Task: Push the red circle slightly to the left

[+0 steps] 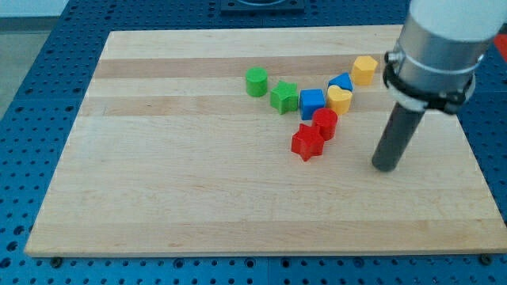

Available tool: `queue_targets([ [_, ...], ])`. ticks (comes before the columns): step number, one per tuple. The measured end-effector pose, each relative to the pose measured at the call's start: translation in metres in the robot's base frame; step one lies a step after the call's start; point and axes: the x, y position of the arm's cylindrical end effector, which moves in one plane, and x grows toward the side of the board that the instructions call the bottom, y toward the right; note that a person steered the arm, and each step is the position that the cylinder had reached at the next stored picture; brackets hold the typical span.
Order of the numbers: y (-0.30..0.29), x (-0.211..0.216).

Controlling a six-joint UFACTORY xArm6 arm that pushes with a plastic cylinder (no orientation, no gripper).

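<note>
A wooden worktop [198, 198] holds a cluster of small blocks above centre. The red circle [325, 123] sits at the cluster's lower edge, touching a red star [307, 143] at its 7 o'clock and just below a blue cube [312, 103] and a yellow heart [339, 99]. There is no gripper; my tip [385, 166] rests on bare wood at the circle's 4 o'clock, apart from every block. The push looks not yet begun: contact and the leftward nudge remain.

No text, label, number or sign can be read anywhere on the board or blocks
</note>
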Motion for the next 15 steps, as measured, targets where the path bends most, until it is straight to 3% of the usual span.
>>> queue_targets([
  [1,-0.007,-0.04],
  [4,-0.05,-0.041],
  [11,-0.075,-0.052],
  [12,-0.064,-0.052],
  [13,-0.015,-0.052],
  [14,0.005,-0.025],
  [15,-0.033,0.019],
])
